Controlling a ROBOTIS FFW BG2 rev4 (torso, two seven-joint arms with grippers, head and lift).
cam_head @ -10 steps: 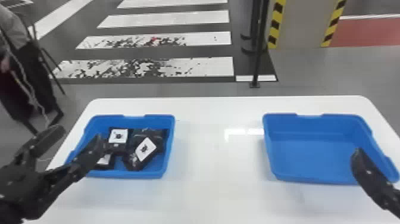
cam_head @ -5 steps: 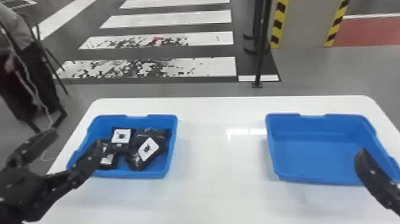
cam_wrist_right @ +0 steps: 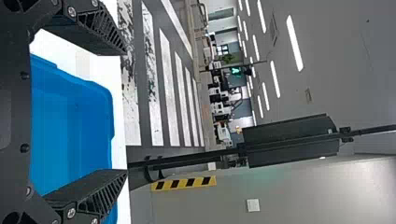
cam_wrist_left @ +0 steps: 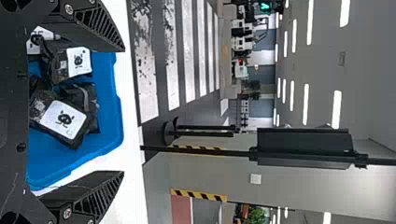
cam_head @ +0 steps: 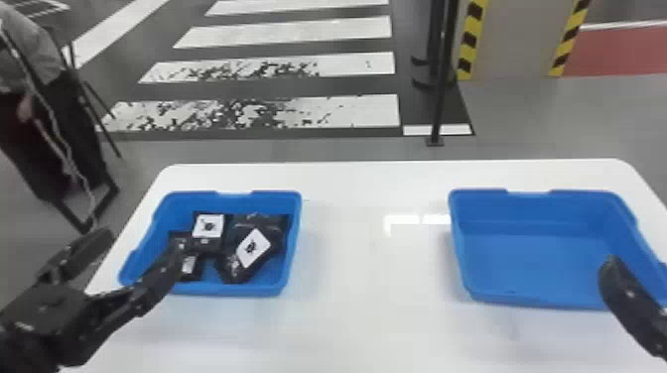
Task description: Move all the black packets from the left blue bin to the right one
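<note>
My left gripper stands open at the near left of the left blue bin, one finger over the bin's left part. In the left wrist view, the left gripper has its fingers wide apart, nothing between them. Several black packets with white labels lie in that bin, among them one packet at the back and a tilted packet at the right, also the labelled packet in the left wrist view. The right gripper is at the right bin's near right; in the right wrist view the right gripper is open and empty.
The right blue bin holds no packets. Both bins stand on the white table, with a wide stretch of tabletop between them. A black post rises from the floor behind the table.
In the head view the bins and the left gripper sit slightly farther right than a second ago. The packets lie as before, and both grippers keep nearly the same pose over the bins.
</note>
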